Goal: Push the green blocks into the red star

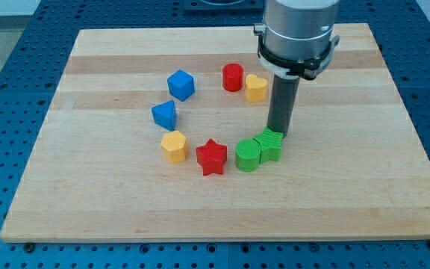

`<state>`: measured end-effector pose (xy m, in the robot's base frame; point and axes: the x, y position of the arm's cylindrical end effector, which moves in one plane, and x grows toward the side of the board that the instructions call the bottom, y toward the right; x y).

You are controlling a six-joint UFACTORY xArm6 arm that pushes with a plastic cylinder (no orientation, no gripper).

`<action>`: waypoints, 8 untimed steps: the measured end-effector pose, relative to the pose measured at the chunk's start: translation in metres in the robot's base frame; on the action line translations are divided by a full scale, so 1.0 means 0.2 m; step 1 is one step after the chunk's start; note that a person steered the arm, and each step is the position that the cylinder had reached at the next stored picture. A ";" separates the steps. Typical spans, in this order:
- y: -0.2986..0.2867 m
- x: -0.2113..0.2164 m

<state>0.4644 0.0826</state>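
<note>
Green blocks [258,149] touching, just right of red star [212,156], my tip [278,134] at their top-right edge, no gripper to read.

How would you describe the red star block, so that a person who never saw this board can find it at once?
Start from the wooden board and find the loose ring of coloured blocks near its middle. Go to the ring's lowest point, toward the view's bottom: the red star sits there, between a yellow block and the green round block. The only other red block, the red cylinder, is round, not pointed.
</note>
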 end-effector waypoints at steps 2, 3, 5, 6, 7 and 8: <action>0.26 0.07; 0.20 0.11; 0.10 0.12; 0.04 0.15; -0.01 0.19; -0.07 0.23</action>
<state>0.5112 0.0692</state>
